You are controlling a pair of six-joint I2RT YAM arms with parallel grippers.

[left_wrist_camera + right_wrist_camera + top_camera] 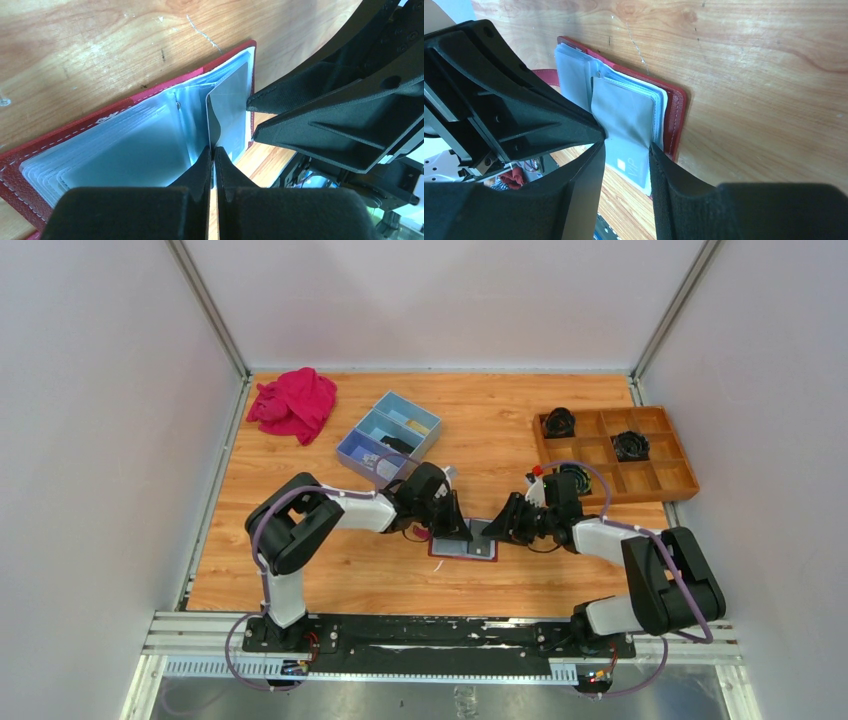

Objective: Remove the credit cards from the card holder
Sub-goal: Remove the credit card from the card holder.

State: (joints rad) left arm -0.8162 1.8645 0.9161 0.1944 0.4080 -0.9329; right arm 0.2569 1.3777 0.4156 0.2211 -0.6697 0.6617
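Card holder [482,548]: lies open on counter [749,100] between the arms, pockets loaded. Left pincer [212,150] pressed together on a raised pocket leaf [621,110]; right pincer [626,147] spread, astride a card [629,165] still inside that leaf. Risk: the right closing on leaf and card together, dragging the holder or tearing the pocket.

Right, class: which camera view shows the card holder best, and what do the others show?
Left wrist view: the card holder lies open across the frame, red cover and stacked see-through pockets plain. Right wrist view shows one side, partly behind fingers. Top view shows it tiny, partly covered.
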